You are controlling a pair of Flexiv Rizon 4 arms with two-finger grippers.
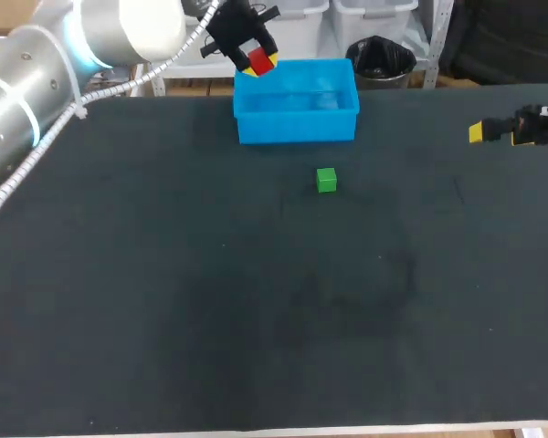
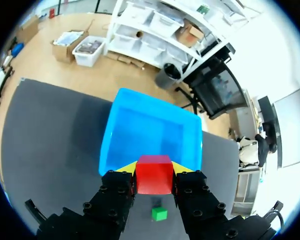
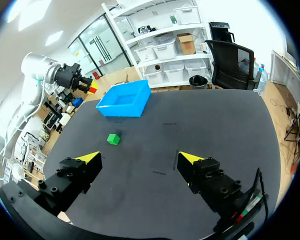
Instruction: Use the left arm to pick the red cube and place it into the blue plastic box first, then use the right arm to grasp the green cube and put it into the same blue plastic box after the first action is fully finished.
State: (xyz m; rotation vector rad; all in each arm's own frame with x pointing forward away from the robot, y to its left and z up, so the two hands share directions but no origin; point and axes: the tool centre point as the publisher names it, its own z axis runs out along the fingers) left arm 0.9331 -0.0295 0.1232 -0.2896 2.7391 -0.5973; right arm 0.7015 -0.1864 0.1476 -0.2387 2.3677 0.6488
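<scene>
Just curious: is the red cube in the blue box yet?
Not yet: the left gripper holds the red cube aloft by the blue box.

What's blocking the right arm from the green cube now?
Likely nothing, so yes: green cube sits alone on the table, right gripper is open, left gripper is off over the blue box.

Head: high, looking down. Left wrist: close over blue box (image 2: 145,129) (seen in all). Right wrist: far.
</scene>
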